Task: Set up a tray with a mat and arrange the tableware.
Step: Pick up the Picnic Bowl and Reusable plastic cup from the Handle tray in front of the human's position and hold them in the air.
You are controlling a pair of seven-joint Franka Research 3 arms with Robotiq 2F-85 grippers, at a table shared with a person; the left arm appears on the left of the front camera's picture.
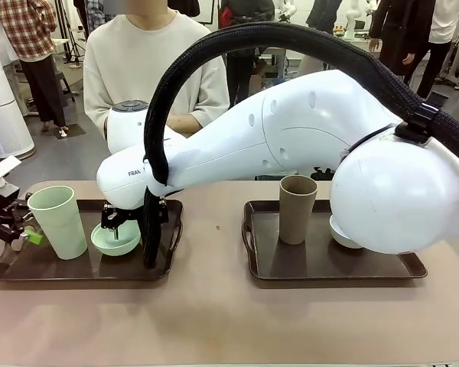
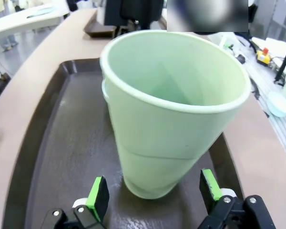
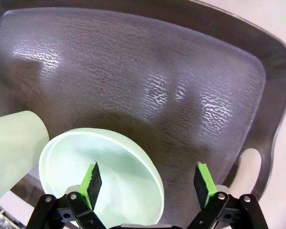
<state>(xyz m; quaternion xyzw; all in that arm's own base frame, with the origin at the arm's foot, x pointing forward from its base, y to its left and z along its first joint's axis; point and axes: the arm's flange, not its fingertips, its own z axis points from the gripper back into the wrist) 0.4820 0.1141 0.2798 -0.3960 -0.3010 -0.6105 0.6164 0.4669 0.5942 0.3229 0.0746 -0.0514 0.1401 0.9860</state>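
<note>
Left end effector (image 2: pixel 153 190) wide open beside green tumbler (image 2: pixel 171 119), tray (image 2: pixel 62 143) left edge. Right end effector (image 3: pixel 148 179) wide open over green bowl (image 3: pixel 124 191).

Right arm (image 1: pixel 291 138) stretched across middle, right fingers (image 3: pixel 91 180) pointing down, spread wide; left fingers (image 2: pixel 97 194) low, spread wide.

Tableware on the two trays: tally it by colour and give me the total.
Mint green: 2, the mint green tumbler and the mint green bowl
Tan-brown: 1, the tan-brown tumbler
White: 1, the white bowl
Total: 4
</note>
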